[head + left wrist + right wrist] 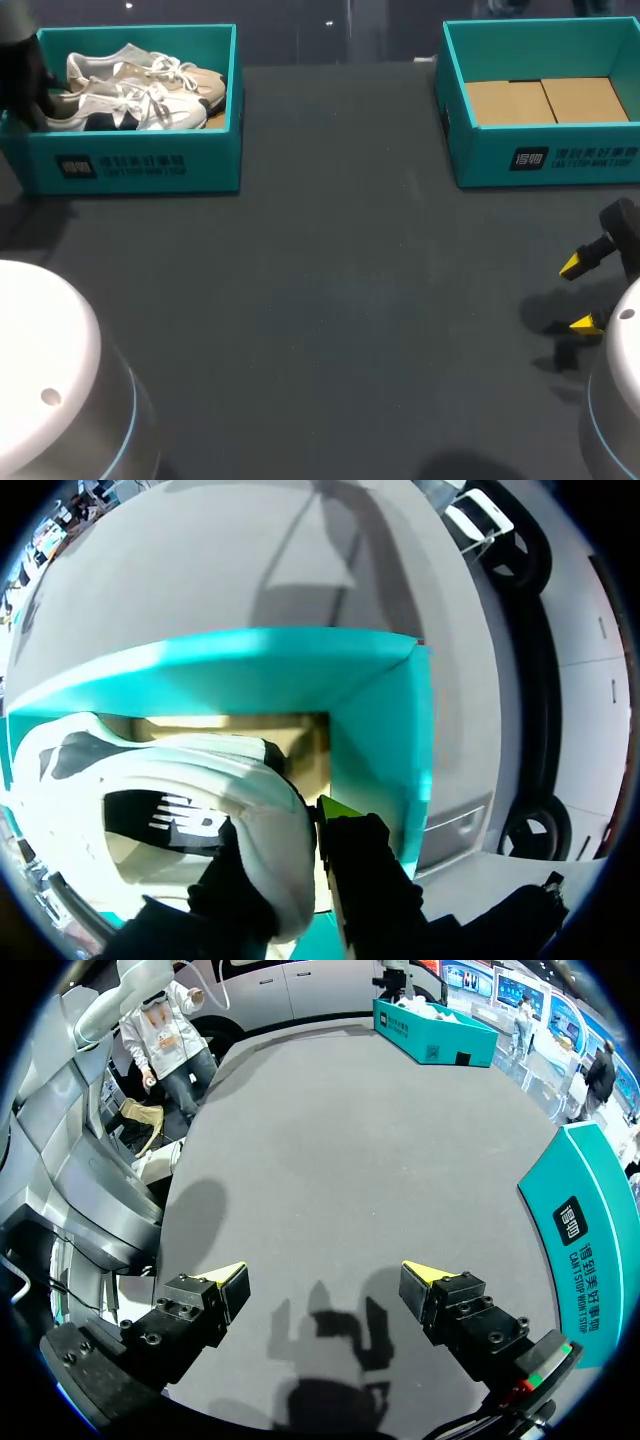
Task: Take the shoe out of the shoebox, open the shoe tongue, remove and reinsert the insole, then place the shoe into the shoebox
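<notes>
- Left arm [40, 370] and right arm [612, 400]: broad rounded housings behind each hand, white on top and silver-grey below, each with a thin light-blue ring and a small round dot.
- Right hand [325, 1278]: two black blocky fingers [190, 1312] with recessed screws, yellow wedge tips, and red and green marks at one finger's base.
- Left hand [300, 830]: black fingers, with one yellow-green tip showing.

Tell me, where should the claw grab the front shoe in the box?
Probably by the heel, coming down from above at the left end of the shoebox. The shoe sits upright on its sole, opening upward, heel near that wall, so the thin heel rim is easy to pinch. The left claw is right there.
</notes>
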